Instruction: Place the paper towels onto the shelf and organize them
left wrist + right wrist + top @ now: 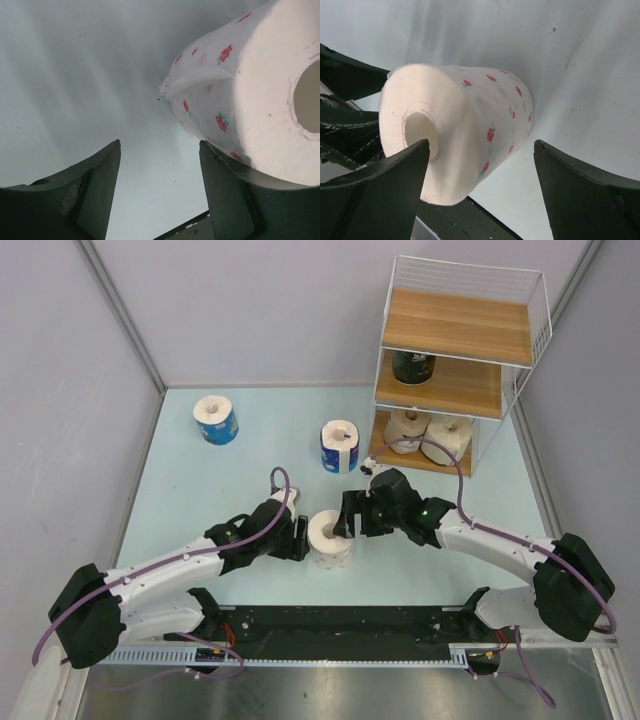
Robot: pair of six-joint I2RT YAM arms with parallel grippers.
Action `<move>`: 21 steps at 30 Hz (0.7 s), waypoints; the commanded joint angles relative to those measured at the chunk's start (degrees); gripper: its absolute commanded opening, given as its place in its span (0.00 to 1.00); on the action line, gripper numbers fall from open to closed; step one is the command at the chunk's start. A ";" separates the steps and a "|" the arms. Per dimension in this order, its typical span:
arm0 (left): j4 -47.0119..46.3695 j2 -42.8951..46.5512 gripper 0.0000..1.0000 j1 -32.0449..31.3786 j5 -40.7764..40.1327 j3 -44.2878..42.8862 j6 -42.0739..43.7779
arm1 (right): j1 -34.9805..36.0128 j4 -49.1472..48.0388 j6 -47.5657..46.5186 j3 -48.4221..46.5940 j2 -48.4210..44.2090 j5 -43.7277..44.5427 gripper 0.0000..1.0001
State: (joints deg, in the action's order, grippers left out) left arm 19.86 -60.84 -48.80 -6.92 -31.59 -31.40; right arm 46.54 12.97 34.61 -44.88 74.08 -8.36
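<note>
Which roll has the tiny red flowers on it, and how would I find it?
Find the pale blue table, then its near middle, where the left gripper and the right gripper face each other. The toilet paper roll standing on end between them is it. Unlike the two blue-wrapped rolls farther back, it is white with small red flowers.

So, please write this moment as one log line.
left gripper open, beside speckled roll | right gripper open, at same roll | shelf holds three rolls | two blue rolls on table
</note>
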 commanded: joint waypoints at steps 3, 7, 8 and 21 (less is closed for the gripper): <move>-1.31 -0.33 0.70 -0.16 -0.20 0.57 -1.12 | 1.71 -0.59 -1.47 -5.03 3.34 4.22 0.84; -1.40 -0.86 0.70 -0.16 -0.03 0.31 -0.86 | 3.29 1.53 -2.88 -7.76 5.02 6.51 0.77; -1.49 -0.95 0.70 -0.16 0.06 0.31 -0.77 | 3.64 2.14 -3.23 -9.07 5.63 7.91 0.74; -2.45 -1.48 0.70 -0.16 -0.03 0.74 -0.77 | 8.56 11.72 -7.72 -13.21 7.74 17.58 0.63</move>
State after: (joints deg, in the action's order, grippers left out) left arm 19.51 -62.28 -48.80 -6.90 -31.57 -31.53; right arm 54.22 21.26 29.02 -55.88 81.19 4.86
